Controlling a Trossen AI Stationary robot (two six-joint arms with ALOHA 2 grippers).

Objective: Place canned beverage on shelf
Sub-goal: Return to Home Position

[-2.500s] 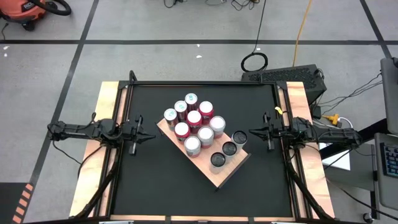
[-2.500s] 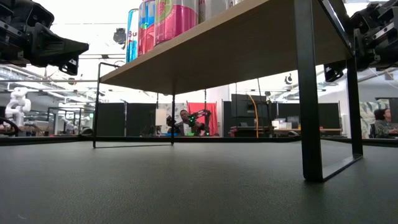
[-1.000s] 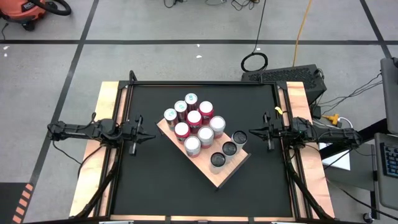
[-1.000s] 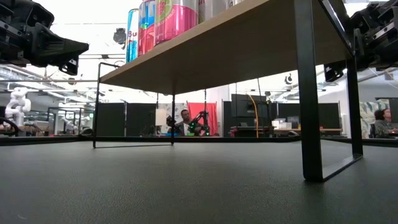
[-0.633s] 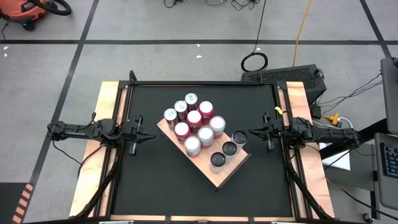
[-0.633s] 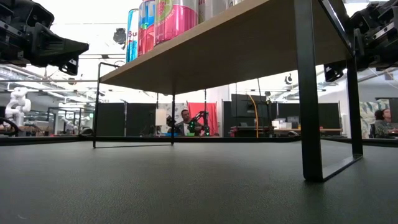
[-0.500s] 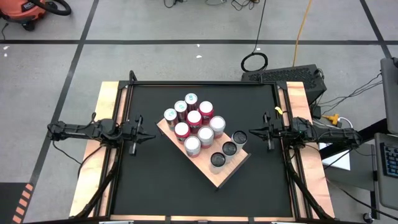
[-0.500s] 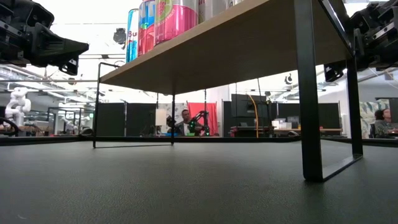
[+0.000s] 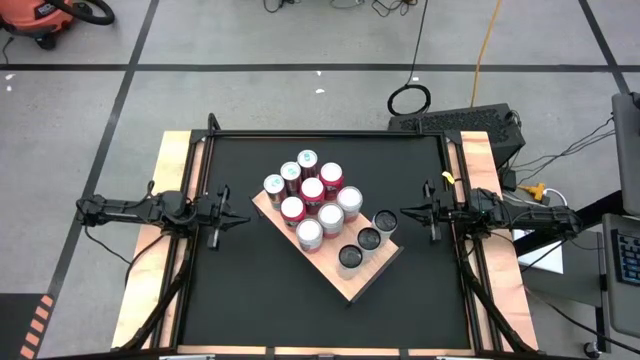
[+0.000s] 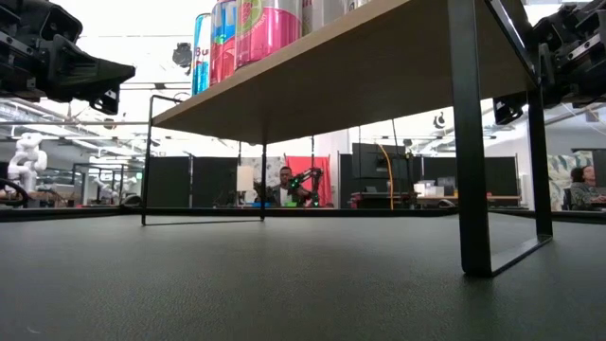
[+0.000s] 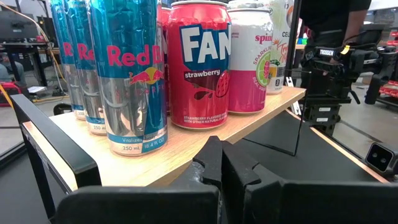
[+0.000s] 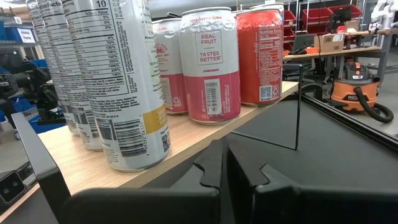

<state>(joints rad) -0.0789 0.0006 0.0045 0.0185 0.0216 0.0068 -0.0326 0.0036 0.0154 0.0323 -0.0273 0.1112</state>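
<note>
Cans (image 9: 312, 190) fill your shelf (image 9: 362, 280) mid-tabletop; left gripper (image 9: 243, 219) and right gripper (image 9: 404, 210) sit at opposite side edges, both pressed together.

An orange shop vacuum (image 9: 40, 18) and coiled black cable (image 9: 409, 99) sit on the floor (image 9: 250, 40).

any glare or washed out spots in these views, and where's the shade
Low view: the top background blows out to white; the underside of the thick pale wooden shelf sits in shade. Left wrist view: bright streaks run down the tall blue-and-silver can. Right wrist view: soft sheen on the tall white can. High view: even light, no hard shadows on the black table.
</note>
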